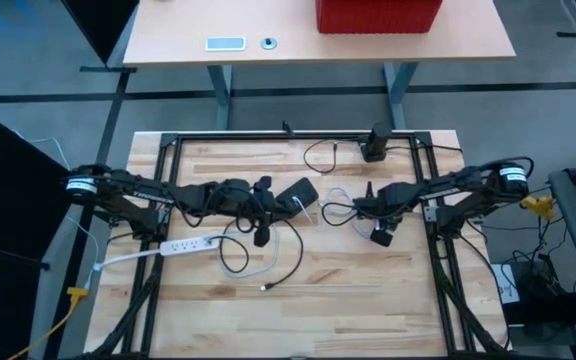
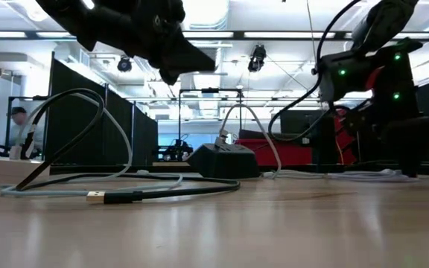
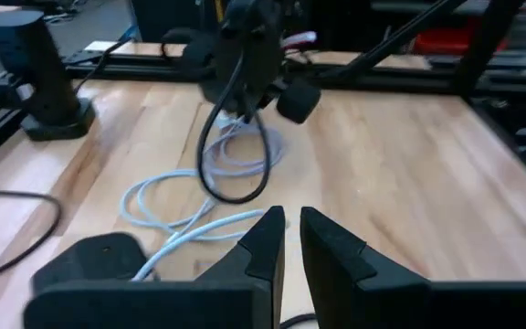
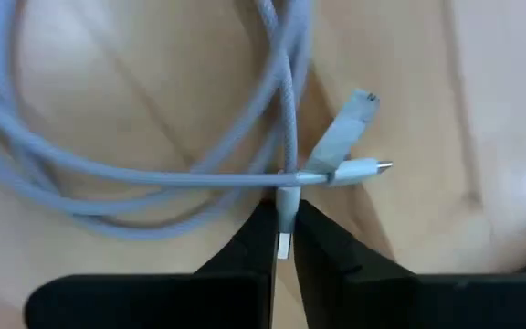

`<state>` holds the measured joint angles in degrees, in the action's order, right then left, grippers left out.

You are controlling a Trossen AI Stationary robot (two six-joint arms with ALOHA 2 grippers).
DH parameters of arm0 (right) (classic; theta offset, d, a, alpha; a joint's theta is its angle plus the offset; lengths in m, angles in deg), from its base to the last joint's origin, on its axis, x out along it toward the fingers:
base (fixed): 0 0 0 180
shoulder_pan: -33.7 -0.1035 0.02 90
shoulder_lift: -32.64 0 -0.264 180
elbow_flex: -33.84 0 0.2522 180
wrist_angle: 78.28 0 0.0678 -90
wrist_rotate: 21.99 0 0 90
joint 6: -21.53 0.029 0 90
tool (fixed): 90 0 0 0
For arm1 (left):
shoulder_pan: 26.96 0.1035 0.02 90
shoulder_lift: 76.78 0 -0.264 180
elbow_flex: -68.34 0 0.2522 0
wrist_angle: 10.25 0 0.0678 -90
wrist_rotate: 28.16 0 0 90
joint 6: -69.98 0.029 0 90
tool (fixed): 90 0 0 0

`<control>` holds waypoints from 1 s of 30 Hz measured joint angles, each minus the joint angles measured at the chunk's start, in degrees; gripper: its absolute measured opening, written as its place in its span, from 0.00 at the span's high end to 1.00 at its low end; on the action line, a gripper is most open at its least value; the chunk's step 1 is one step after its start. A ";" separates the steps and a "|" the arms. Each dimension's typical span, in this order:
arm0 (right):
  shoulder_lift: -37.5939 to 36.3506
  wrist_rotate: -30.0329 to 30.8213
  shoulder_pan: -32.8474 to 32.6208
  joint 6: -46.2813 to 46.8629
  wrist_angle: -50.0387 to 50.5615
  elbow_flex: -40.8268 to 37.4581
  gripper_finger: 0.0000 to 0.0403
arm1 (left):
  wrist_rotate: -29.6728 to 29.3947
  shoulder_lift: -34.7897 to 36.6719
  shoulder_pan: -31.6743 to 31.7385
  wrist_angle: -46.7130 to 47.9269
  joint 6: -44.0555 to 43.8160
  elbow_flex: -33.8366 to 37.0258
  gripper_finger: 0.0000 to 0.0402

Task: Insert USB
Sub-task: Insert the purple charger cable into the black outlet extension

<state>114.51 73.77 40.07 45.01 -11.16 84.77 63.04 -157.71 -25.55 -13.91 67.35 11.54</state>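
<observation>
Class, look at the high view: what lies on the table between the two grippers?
Between the left gripper and the right gripper, the high view shows loops of white cable and a black device on the wood.

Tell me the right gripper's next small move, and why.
Probably a short, slow lift. The right gripper is shut on the white cable just behind its plug, and the coil lies flat on the table. Raising it a little would free the plug end and show whether the thin pinch holds.
</observation>
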 joint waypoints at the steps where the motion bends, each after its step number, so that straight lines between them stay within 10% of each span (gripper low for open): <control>1: -0.34 0.68 -0.14 0.87 1.07 -0.02 0.97 | -0.91 0.00 0.00 0.46 0.05 0.00 0.93; 16: -14.90 14.16 -5.53 -0.27 13.24 6.70 0.97 | -9.84 0.00 0.35 0.03 2.21 0.87 0.93; 30: -19.67 -14.36 -5.96 -11.21 12.22 16.20 0.97 | -0.05 -11.87 -3.29 -27.37 28.25 -1.24 0.93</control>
<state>94.84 59.41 34.11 33.79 1.06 100.97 62.99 -169.58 -28.84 -41.28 95.60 10.30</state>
